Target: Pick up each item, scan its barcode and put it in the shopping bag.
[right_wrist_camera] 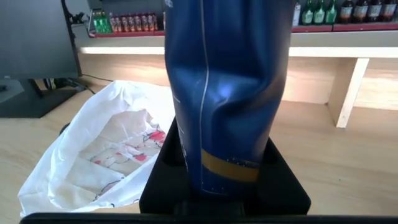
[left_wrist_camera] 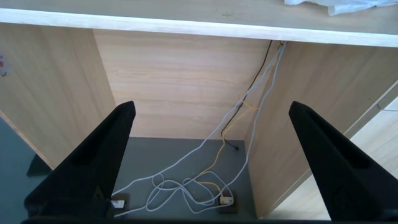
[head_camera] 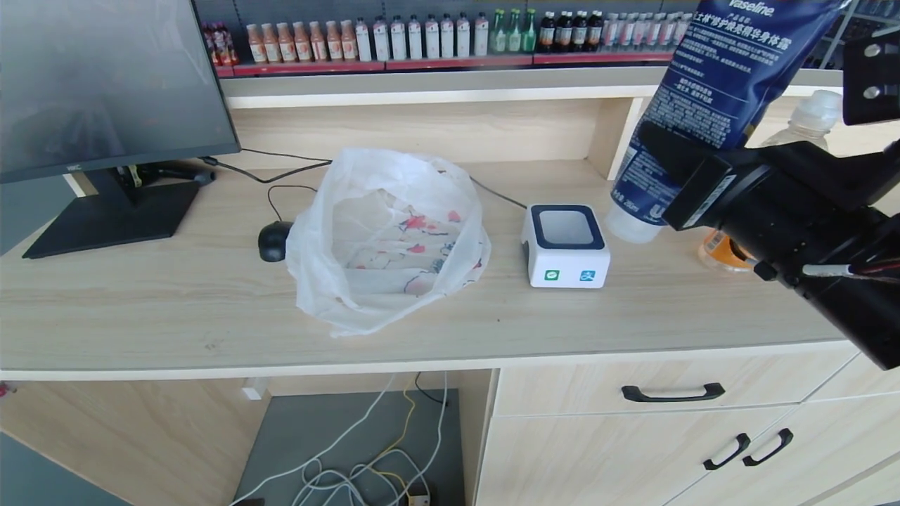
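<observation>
1. Blue plastic tube (head_camera: 710,77) is clamped in the right gripper (head_camera: 678,186). It is held tilted in the air, whitish cap end lowest, just right of the scanner (head_camera: 564,242) and clear of the counter (head_camera: 140,309).
2. The right wrist view shows the soft wall dented where the jaws pinch it. I would not squeeze harder. Most of the tube stands above the grip, so it probably swings if the wrist turns fast.
3. My read is that the step in hand is the scan. I can't tell where the barcode sits. The scanner window faces up, so roll the wrist slowly until the printed back panel faces down at it.
4. Carry the tube left over the window, near but not touching, and pause there.
5. The shopping bag (head_camera: 387,232) lies just left of the scanner, mouth open, rim floppy. Go in cap-first over the middle and release low.
6. The left gripper (left_wrist_camera: 211,109) is spread wide and empty, near the counter edge, out of the way.
7. Risk: the clear bottle (head_camera: 808,119) and orange item (head_camera: 721,249) stand behind the right arm, so mind the swing.
</observation>
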Motion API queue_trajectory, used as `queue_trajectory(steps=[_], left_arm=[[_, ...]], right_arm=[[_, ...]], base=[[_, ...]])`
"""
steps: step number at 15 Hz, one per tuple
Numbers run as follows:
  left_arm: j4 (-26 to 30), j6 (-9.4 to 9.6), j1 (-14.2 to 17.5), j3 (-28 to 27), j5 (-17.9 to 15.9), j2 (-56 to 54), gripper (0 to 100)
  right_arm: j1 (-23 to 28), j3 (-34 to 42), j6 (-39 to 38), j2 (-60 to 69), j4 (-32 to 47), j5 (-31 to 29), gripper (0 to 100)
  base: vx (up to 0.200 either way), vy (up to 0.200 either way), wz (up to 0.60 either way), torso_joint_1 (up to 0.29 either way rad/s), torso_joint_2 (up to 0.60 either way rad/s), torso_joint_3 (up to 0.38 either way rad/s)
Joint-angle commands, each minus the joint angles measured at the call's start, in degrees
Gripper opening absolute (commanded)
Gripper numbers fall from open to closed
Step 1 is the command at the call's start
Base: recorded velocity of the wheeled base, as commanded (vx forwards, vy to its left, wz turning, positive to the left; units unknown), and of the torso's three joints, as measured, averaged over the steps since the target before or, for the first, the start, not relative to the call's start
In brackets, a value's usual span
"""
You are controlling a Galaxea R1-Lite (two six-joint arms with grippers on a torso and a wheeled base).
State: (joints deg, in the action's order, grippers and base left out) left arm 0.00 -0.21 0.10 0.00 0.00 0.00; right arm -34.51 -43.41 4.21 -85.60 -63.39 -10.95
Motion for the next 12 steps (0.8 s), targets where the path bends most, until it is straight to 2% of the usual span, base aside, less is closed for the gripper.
queue_trajectory(steps=[1,5,7,9,12], left_arm=[[0.00,-0.06,-0.10,0.00,0.00,0.00,100],[0.09,-0.06,-0.10,0.00,0.00,0.00,100],[0.09,-0.06,-0.10,0.00,0.00,0.00,100],[0.09,-0.06,-0.10,0.00,0.00,0.00,100],[0.00,0.03,-0.10,0.00,0.00,0.00,100]], right_arm=[[-0.12,0.17,0.01,-0.35,0.20,0.05,0],[-0.12,1.05,0.01,-0.44,0.11,0.14,0],[-0.21,4.56,0.01,0.35,-0.51,0.31,0],[-0.21,3.68,0.01,-0.18,-0.59,0.31,0],[-0.47,3.24,0.10,-0.27,-0.59,0.31,0]], base=[[0.000,0.200,0.00,0.002,0.00,0.002],[0.000,0.200,0.00,0.001,0.00,0.004],[0.000,0.200,0.00,0.002,0.00,0.002],[0.000,0.200,0.00,-0.002,0.00,-0.002],[0.000,0.000,0.00,0.000,0.00,0.000]])
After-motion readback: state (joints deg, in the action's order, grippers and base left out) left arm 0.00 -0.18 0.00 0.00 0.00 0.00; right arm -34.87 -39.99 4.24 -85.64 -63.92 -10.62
